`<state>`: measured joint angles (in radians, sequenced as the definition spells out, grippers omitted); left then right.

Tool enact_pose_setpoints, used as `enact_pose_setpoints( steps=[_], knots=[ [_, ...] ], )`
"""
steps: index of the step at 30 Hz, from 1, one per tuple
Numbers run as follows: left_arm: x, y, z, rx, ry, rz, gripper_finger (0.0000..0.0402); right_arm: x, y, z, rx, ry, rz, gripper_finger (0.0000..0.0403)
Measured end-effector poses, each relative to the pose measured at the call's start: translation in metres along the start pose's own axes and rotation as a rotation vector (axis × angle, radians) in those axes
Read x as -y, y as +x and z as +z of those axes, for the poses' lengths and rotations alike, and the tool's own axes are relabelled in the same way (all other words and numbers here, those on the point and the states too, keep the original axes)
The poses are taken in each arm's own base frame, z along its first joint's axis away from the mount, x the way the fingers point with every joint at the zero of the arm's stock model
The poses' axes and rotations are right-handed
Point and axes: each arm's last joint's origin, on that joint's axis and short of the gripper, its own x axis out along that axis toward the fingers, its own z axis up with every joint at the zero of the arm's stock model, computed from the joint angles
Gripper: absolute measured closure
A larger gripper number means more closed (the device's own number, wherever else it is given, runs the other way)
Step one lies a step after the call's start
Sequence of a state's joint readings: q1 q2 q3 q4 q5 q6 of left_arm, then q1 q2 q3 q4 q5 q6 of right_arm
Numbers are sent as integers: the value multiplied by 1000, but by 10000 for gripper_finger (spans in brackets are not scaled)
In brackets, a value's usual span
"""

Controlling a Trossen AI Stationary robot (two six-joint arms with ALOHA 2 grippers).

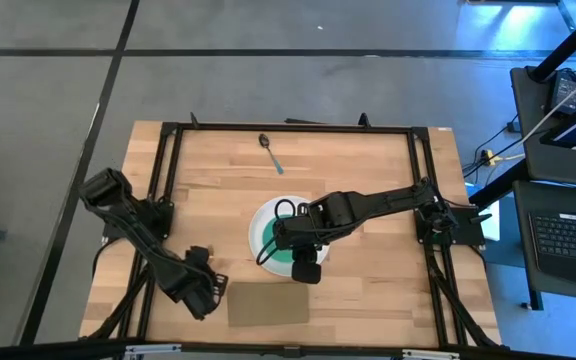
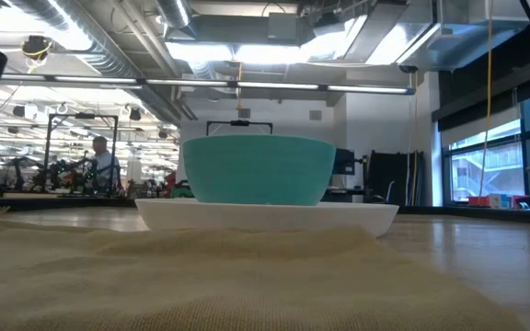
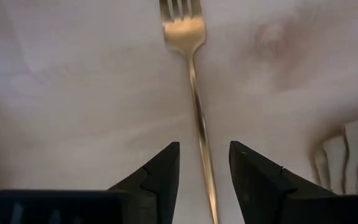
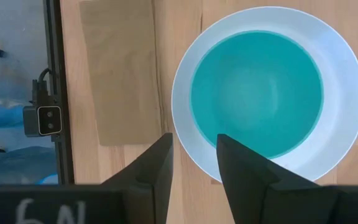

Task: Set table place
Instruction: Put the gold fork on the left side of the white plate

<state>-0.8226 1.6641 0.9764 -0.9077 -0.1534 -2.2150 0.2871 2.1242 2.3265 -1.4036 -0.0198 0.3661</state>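
Note:
The white plate (image 1: 264, 232) lies on the table (image 1: 368, 160) with the teal bowl (image 4: 257, 93) standing in it; both also show in the low view (image 2: 258, 170). My right gripper (image 4: 194, 146) is open and empty above the bowl. The pale fork (image 3: 194, 93) lies flat on the wood. My left gripper (image 3: 204, 155) is open, with one finger on either side of the fork's handle and a gap showing on both sides. In the high view my left gripper (image 1: 205, 285) hides the fork. The dark spoon (image 1: 271, 153) lies near the table's far edge.
The tan mat (image 1: 268, 305) lies at the table's near edge, between the two grippers; it fills the foreground of the low view (image 2: 201, 276), and its edge shows in the left wrist view (image 3: 347, 155). Black frame rails (image 1: 168, 170) run along the table's sides. A person shows far off in the room (image 2: 104, 161).

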Motion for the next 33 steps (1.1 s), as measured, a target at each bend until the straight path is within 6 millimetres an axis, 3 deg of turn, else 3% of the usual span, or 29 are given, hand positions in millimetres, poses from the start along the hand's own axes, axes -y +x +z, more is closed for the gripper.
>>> enact_pose_setpoints(
  steps=[12, 28, 33],
  knots=[
    [4, 6, 12, 98, -24, 24, 270, 0, 0, 0, -1, 22, 0, 277],
    [8, 26, 6, 111, -20, 77, 271, 0, 0, 0, -2, 45, 0, 277],
    [11, 31, 3, 117, -23, 63, 304, 0, 0, 0, -3, 46, 0, 277]
  ],
)
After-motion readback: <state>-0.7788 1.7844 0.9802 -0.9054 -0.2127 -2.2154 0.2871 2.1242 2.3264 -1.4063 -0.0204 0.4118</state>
